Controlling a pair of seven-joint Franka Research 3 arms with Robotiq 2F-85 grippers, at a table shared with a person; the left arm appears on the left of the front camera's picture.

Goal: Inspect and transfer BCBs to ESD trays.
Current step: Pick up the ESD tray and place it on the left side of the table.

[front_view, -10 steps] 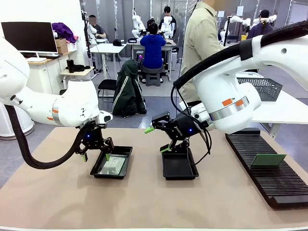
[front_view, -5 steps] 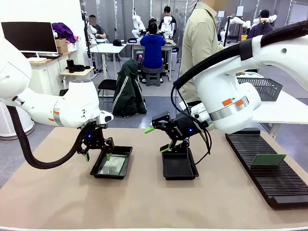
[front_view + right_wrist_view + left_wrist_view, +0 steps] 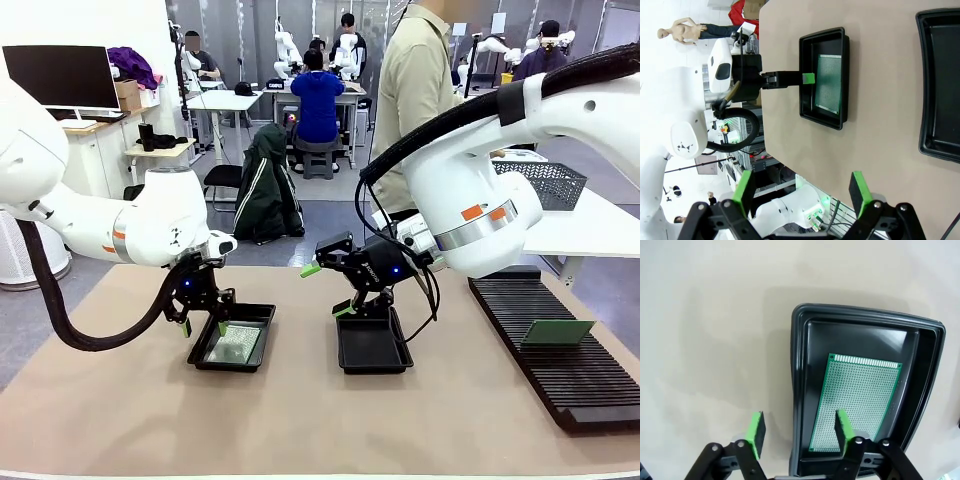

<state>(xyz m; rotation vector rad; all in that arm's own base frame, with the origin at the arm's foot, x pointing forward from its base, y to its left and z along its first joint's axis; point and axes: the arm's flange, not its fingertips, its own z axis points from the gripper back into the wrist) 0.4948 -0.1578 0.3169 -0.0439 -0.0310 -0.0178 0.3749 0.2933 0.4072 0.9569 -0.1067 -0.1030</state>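
Note:
One BCB (image 3: pixel 857 405) lies flat inside the left ESD tray (image 3: pixel 262 318), also seen in the right wrist view as a BCB (image 3: pixel 829 82) in its tray (image 3: pixel 807 45). My left gripper (image 3: pixel 204 326) hangs just over that tray's near-left rim (image 3: pixel 799 390). Its jaws are apart, one green pad (image 3: pixel 757 432) outside the rim and the other over the board's corner, holding nothing. My right gripper (image 3: pixel 327 290) stands open above the far end of the right ESD tray (image 3: pixel 372 350), which holds no board. A second BCB (image 3: pixel 557 332) rests on the black slotted rack (image 3: pixel 575 385).
A person in a beige shirt (image 3: pixel 415 90) stands at the table's far side. A grey mesh basket (image 3: pixel 545 182) sits on a side table at the right. Bare tan tabletop (image 3: pixel 300 420) lies in front of both trays.
My left gripper's jaws have drawn closer together over the left tray's rim. The right arm, both trays and the boards have stayed put.

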